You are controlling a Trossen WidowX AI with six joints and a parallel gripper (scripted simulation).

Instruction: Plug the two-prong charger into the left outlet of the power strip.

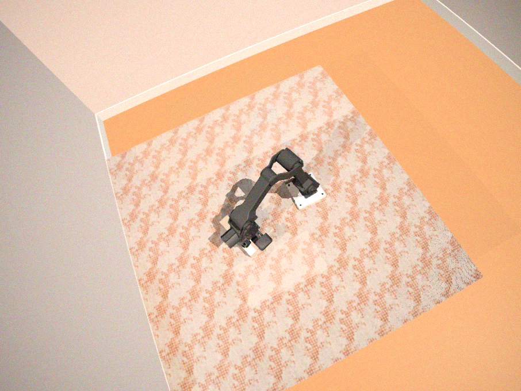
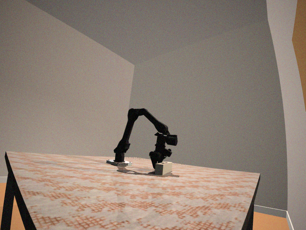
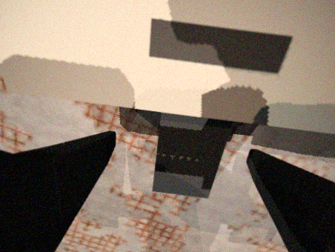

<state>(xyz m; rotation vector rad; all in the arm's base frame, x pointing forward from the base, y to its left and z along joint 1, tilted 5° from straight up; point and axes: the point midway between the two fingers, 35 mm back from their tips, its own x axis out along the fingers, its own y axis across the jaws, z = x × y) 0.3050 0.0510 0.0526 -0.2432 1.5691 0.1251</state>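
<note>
The power strip (image 1: 250, 250) (image 2: 167, 168) (image 3: 67, 33) is a cream block on the table, with a dark rectangular area on its top face. My gripper (image 3: 181, 146) (image 2: 157, 164) points down beside the strip and is open. In the wrist view its two black fingers stand wide apart, just below the strip's edge. A dark grey block, which looks like the charger (image 3: 185, 156), lies between the open fingers, touching neither. It meets the strip's edge in that view; whether they touch is unclear. Its prongs are not visible. In the top and exterior views the gripper or strip hides it.
The patterned table (image 1: 336, 294) (image 2: 123, 198) carries the arm and the strip. The arm's white base plate (image 1: 309, 202) (image 2: 118, 163) stands away from the strip, and the arm arches over between them. Shadows of the arm fall across the strip and the table.
</note>
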